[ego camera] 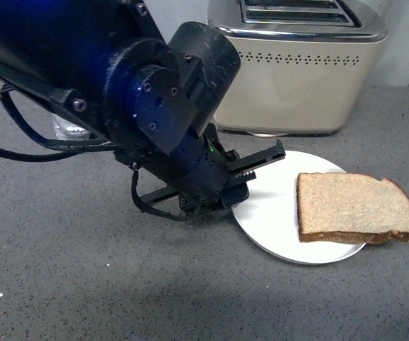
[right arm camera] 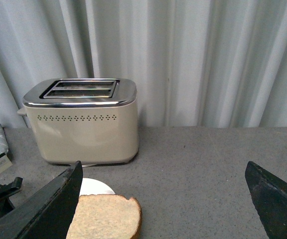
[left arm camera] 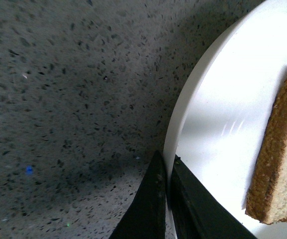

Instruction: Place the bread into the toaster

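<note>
the bread (ego camera: 353,208), a tan slice with a dark brown crust, is lying flat at the lower right, overhanging the right edge of a white plate (ego camera: 272,206). the toaster (ego camera: 300,78), beige with a chrome top, is standing upright at the upper right.

My left arm (ego camera: 155,92) is dark blue and black. My left gripper (left arm camera: 167,162) is black, and my right gripper (right arm camera: 163,169) is black too. The counter (ego camera: 84,284) is dark grey, speckled with black and pale flecks. The plate (ego camera: 275,213) is plain white. The bread (ego camera: 353,206) is light tan with a dark brown crust. The toaster (ego camera: 300,78) is beige under a chrome top, with 2 dark slots and 1 band of small dark dots. The curtain (right arm camera: 208,59) is pale grey-white.
</note>
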